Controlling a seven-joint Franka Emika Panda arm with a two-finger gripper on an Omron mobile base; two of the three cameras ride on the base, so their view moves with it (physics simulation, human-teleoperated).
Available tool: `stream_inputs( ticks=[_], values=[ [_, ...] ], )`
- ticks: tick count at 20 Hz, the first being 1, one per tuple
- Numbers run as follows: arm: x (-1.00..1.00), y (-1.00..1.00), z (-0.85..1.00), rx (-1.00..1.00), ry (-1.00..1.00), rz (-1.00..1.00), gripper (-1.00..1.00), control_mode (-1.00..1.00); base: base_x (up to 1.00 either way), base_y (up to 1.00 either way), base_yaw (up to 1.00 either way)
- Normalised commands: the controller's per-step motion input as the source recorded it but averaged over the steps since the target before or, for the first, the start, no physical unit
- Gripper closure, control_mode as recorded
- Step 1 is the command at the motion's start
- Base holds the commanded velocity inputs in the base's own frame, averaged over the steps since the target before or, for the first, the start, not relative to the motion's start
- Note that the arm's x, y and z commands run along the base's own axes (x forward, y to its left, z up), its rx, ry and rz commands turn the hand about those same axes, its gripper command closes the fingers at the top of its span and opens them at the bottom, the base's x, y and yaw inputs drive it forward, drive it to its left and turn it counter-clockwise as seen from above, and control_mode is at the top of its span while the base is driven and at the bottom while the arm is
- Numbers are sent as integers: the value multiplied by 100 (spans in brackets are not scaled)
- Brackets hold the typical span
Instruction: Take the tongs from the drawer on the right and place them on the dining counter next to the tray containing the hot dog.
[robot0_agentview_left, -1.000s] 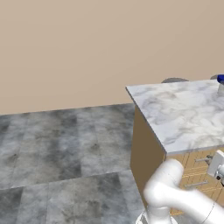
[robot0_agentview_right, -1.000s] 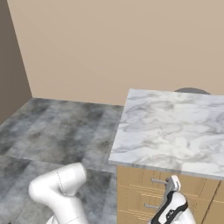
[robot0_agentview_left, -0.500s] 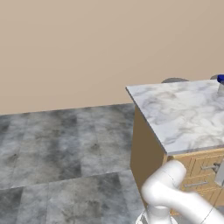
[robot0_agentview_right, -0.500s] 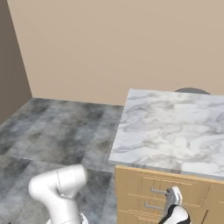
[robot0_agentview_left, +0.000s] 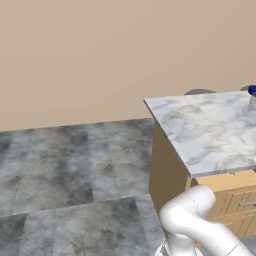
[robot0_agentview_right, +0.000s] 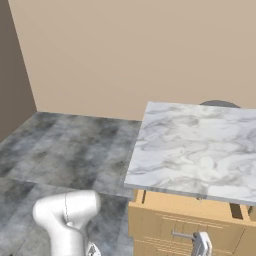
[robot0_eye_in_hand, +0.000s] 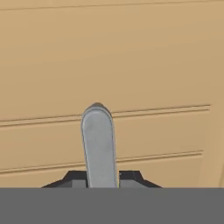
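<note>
My gripper (robot0_eye_in_hand: 99, 177) is shut on the grey bar handle (robot0_eye_in_hand: 98, 140) of the top drawer (robot0_agentview_right: 170, 220), whose light-tan front fills the hand view. From the right base view the drawer stands pulled out a little from under the dining counter (robot0_agentview_right: 200, 150), with my gripper (robot0_agentview_right: 202, 244) low at its handle. The drawer front (robot0_agentview_left: 235, 200) also shows under the marble slab (robot0_agentview_left: 215, 130) in the left base view. The tongs are hidden. A bright blue bit (robot0_agentview_left: 252, 89), perhaps the tray, peeks in at the slab's far right edge.
Grey tiled floor (robot0_agentview_left: 75, 165) spreads left of the counter up to a beige wall. A round grey stool top (robot0_agentview_right: 220, 103) shows behind the counter. More drawer fronts (robot0_agentview_right: 160, 247) sit below the top one.
The hand has drawn back toward the base with the handle in its grip, and the top drawer has slid out from under the counter.
</note>
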Motion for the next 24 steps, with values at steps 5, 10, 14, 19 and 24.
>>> stream_inputs(
  ticks=[5,10,14,19,24],
  values=[
    [-100,-68,-25,-1,0,0,100,-100,0,0,0],
    [-100,-71,-36,-3,0,0,100,-100,0,0,0],
    [-100,-62,-29,-6,0,0,-100,-100,0,0,0],
    [-100,-46,8,-12,2,0,-100,-100,0,0,0],
    [-100,-30,66,-19,13,0,-100,-100,0,0,0]
  ],
)
